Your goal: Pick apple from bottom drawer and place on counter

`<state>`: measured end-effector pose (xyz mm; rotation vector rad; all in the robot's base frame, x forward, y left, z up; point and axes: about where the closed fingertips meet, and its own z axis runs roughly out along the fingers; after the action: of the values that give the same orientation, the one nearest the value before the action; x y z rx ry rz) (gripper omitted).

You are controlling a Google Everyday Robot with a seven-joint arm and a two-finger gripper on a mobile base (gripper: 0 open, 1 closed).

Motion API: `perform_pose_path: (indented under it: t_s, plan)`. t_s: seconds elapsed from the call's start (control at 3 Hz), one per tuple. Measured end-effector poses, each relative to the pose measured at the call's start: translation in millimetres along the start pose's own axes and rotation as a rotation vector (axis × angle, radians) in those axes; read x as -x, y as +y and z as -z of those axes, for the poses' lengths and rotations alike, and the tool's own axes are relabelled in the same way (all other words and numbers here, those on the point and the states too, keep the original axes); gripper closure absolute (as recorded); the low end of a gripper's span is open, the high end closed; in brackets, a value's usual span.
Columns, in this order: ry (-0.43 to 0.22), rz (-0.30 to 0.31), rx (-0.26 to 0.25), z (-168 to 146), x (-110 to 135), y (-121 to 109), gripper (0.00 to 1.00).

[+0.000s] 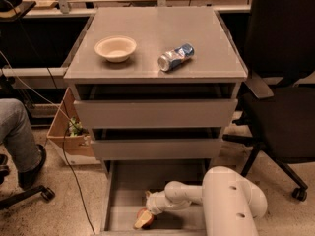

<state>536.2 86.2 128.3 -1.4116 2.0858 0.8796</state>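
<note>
My gripper [147, 210] is down in the open bottom drawer [157, 178], right by the small round red-and-yellow apple [143, 221] on its flat grey floor. I cannot tell if it holds it. A round cream bowl [115, 48] and a squashed shiny can [175, 57] sit on the smooth grey desk [157, 23].

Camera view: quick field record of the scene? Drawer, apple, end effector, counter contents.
bottom drawer: pulled open
apple: in the bottom drawer, near its front edge
end effector: inside the bottom drawer, right beside the apple; contact unclear
counter: holds a bowl on the left and a can lying on its side to the right
task state: apple not yet on the counter
</note>
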Motion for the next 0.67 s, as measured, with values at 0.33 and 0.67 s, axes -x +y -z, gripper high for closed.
perform_pose_path:
  t_s: [0.33,0.67]
  plan:
    - [0.045,0.036,-0.005,11.8,2.8,6.1,0.0]
    - [0.128,0.074,-0.023,16.4,3.9,10.1,0.0]
